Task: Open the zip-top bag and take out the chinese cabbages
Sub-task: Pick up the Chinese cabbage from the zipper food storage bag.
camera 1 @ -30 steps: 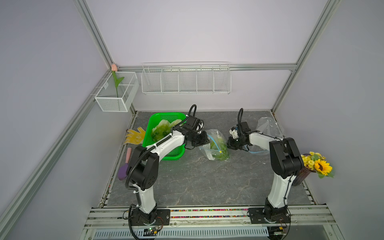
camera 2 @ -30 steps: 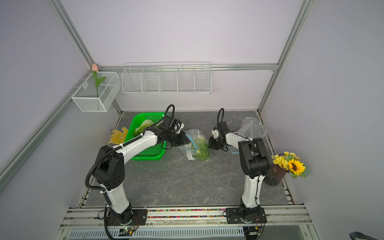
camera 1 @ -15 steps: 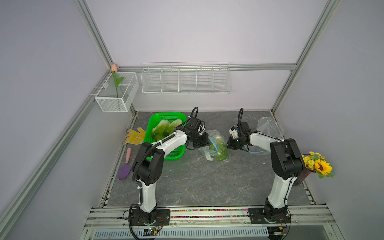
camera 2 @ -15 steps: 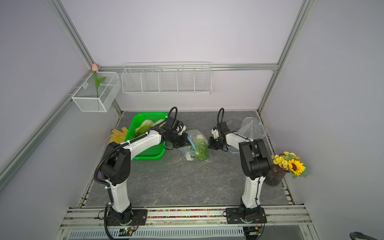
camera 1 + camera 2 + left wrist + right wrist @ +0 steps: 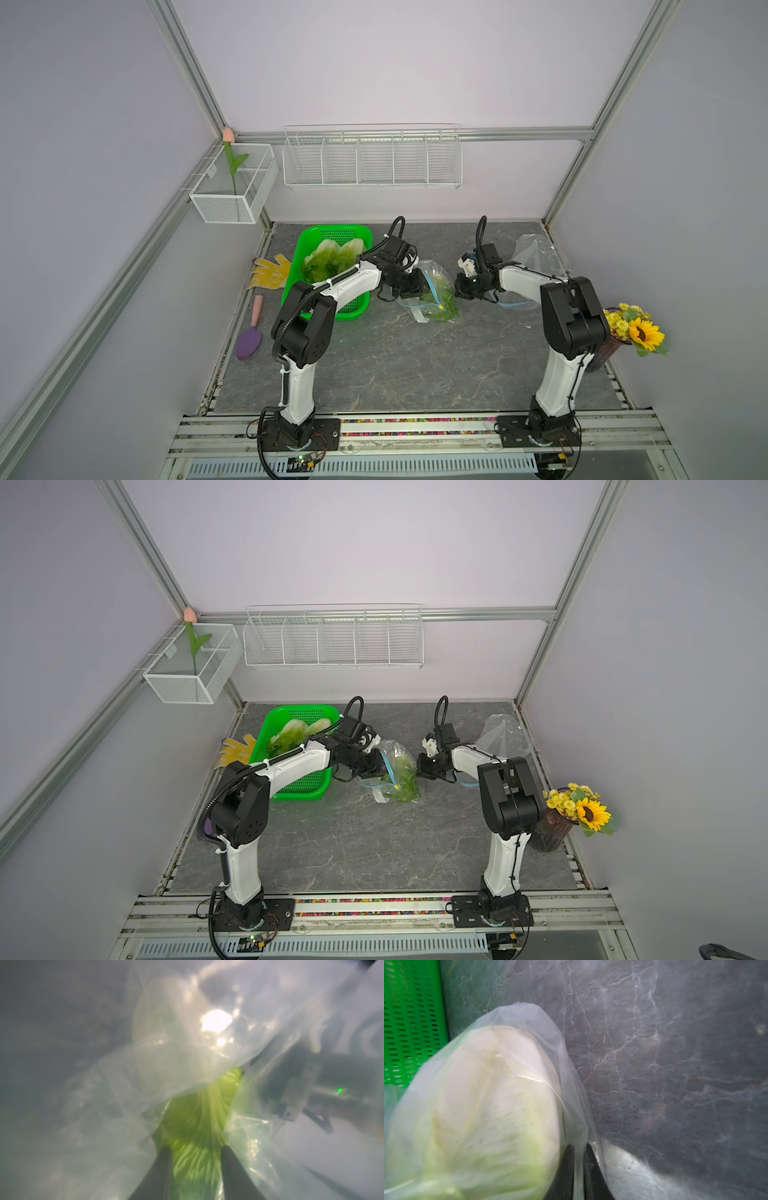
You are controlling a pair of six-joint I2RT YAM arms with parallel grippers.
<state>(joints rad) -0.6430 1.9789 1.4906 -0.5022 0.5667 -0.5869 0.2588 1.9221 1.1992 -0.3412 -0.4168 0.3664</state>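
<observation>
The clear zip-top bag [image 5: 434,276] [image 5: 395,752] lies mid-table with a blue zip strip at its mouth. A chinese cabbage [image 5: 444,300] [image 5: 405,786] is inside it. My left gripper [image 5: 419,286] [image 5: 380,766] reaches into the mouth. In the left wrist view my left gripper [image 5: 196,1149] is open, with the green cabbage [image 5: 199,1118] leaves between and beyond the fingers under the bag film [image 5: 166,1053]. My right gripper [image 5: 457,287] [image 5: 579,1148] is shut on a fold of the bag [image 5: 571,1084], beside the pale cabbage [image 5: 488,1095]. More cabbages [image 5: 332,257] lie in the green basket [image 5: 332,231].
The green basket [image 5: 411,1022] stands just left of the bag. Another clear bag [image 5: 536,253] lies crumpled behind my right arm. A sunflower vase [image 5: 631,332] stands at the right edge. A yellow glove [image 5: 270,272] and a purple trowel [image 5: 249,340] lie at the left edge.
My left gripper's jaws have parted and it has pushed slightly farther into the bag's mouth. The right gripper and the bag have stayed put.
</observation>
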